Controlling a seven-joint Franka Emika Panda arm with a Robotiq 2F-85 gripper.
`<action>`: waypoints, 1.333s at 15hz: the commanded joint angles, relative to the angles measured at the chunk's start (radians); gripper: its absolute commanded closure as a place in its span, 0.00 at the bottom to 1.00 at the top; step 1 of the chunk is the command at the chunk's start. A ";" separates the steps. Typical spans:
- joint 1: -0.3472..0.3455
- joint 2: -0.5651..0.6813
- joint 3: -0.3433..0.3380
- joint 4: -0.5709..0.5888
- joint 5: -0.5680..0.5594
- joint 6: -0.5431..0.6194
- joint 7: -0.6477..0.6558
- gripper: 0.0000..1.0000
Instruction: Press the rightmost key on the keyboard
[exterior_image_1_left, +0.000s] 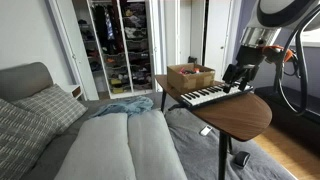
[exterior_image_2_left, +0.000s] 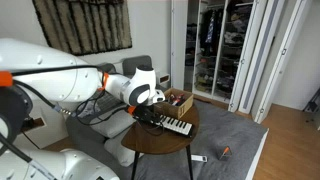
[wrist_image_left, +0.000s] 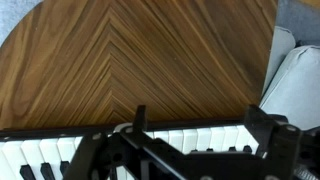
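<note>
The keyboard (exterior_image_1_left: 203, 97) is a slim dark piano keyboard lying on the round wooden table (exterior_image_1_left: 245, 115). It also shows in an exterior view (exterior_image_2_left: 176, 125) and along the bottom of the wrist view (wrist_image_left: 60, 150). My gripper (exterior_image_1_left: 238, 76) hangs close over one end of the keyboard, as another exterior view (exterior_image_2_left: 150, 108) also shows. In the wrist view the gripper (wrist_image_left: 200, 128) is open and empty, its fingers straddling several white keys. The key row ends by one finger, where the last white key (wrist_image_left: 243, 138) is partly hidden.
A brown cardboard box (exterior_image_1_left: 190, 76) stands on the table right behind the keyboard, also seen in an exterior view (exterior_image_2_left: 181, 100). A bed with grey pillows (exterior_image_1_left: 40, 110) lies beside the table. The table edge and grey cushion (wrist_image_left: 295, 70) show in the wrist view.
</note>
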 joint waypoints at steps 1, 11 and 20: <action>-0.005 0.000 0.005 0.002 0.003 -0.004 -0.002 0.00; -0.203 -0.006 0.005 0.115 -0.239 0.001 0.037 0.00; -0.255 0.126 -0.042 0.198 -0.340 0.006 -0.017 0.44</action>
